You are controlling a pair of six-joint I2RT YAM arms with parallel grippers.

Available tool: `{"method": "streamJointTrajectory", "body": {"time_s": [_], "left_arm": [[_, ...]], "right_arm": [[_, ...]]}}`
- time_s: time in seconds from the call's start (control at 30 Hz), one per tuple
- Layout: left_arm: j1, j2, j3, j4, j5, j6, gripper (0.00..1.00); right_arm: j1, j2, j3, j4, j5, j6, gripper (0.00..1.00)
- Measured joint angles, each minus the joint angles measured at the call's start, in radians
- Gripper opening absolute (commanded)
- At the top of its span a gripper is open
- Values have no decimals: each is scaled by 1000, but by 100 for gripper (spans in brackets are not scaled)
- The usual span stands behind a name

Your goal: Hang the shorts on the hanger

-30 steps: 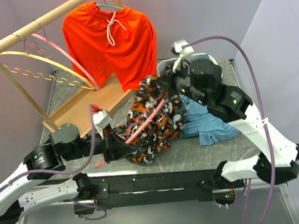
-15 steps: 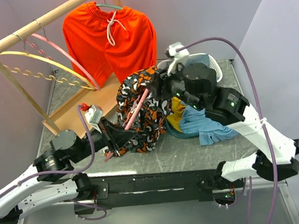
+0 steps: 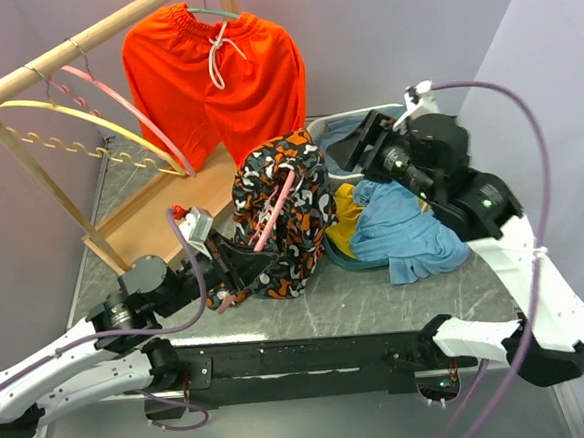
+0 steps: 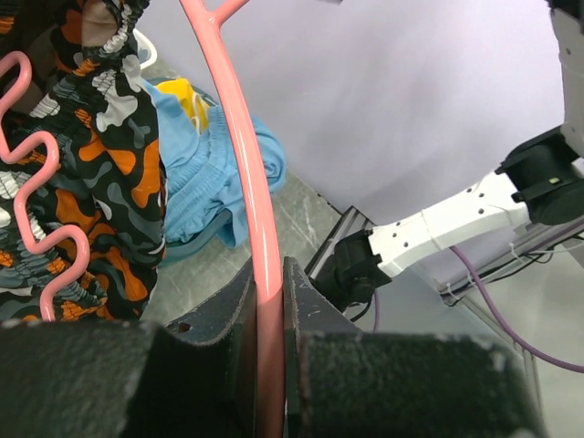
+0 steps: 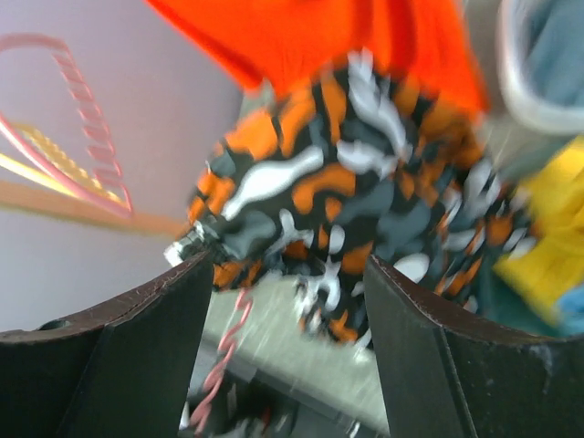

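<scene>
Top view: L gripper (image 3: 237,268) sits at 7 o'clock of the shorts (image 3: 288,194), jaws clamped on the lower end of the pink hanger (image 3: 272,210), which slants up twd 1 o'clock w/ the camo fabric draped over it in a bunched heap, bottom edge resting on the table (image 3: 377,291). R gripper (image 3: 365,146) is at 2 o'clock of the shorts, jaws spread wide, nothing in them. Blue cloth (image 3: 405,226) lies at 4 o'clock; plain orange shorts (image 3: 217,74) hang on the wooden rack (image 3: 79,43) at 11 o'clock. L wrist view: both fingers (image 4: 224,315) pinch the hanger's arm (image 4: 245,164), which runs up to 12 o'clock; wavy lower bar (image 4: 36,214) & shorts (image 4: 105,164) are at 10 o'clock, blue cloth (image 4: 214,164) just past them. R wrist view (blurry): fingers (image 5: 137,342) stand far apart at 7 & 5 o'clock, gap betw. them bare; shorts (image 5: 338,182) fill the centre beyond the tips, not touched; orange shorts (image 5: 347,36) at 12 o'clock; hanger's wavy bar (image 5: 228,365) shows at 6 o'clock.
</scene>
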Motion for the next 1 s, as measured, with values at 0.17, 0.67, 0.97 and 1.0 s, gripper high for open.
{"method": "streamJointTrajectory", "body": {"time_s": [0.17,0.67,0.97,1.0], "left_arm": [[0,44,-15,34,-8,10,1],[-35,192,-47,122,-9,54,1],[-65,294,-45,121,-11,80,23],[-66,304,-42,121,-13,80,30]], "right_arm": [[-70,54,-96,0,-192,146,76],[-172,90,-253,77,-374,348,64],[-219,97,-317,84,-423,366,0],[-224,94,-322,82,-425,363,0]]}}
